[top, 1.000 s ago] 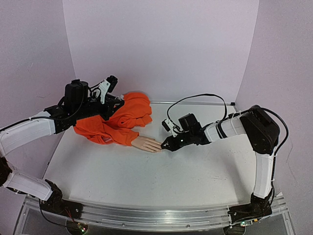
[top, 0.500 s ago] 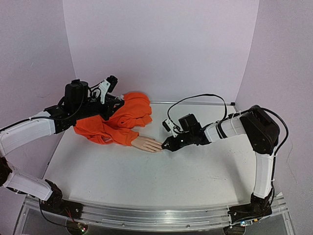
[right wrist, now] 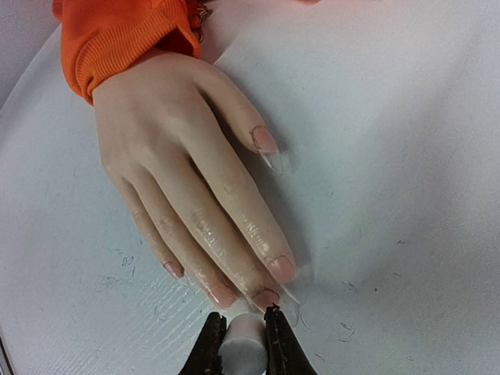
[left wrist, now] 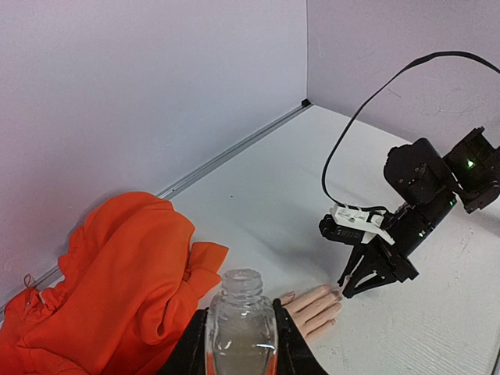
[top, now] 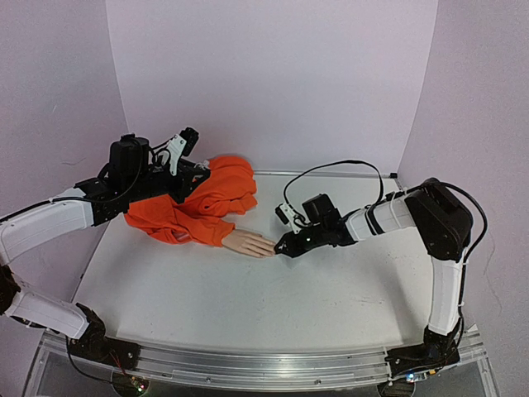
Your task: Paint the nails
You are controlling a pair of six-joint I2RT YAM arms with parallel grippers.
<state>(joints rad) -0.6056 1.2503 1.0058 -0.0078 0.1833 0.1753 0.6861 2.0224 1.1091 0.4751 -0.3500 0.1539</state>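
Hardly anything moved, my right gripper (right wrist: 244, 345) just nudged a hair off the hand (right wrist: 180, 156). It's clamped on the brush cap (right wrist: 244, 355), nails (right wrist: 266, 298) right at 12 o'clock. My left gripper (left wrist: 242, 353) pinches the bottle (left wrist: 241, 308). Nails look hard, slick and tiny, so no grabbing, just light strokes.

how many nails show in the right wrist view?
5. One nail sits apart, upper right. Four in a row lower down: second nail, third nail, fourth nail, fifth nail. None seems hidden.
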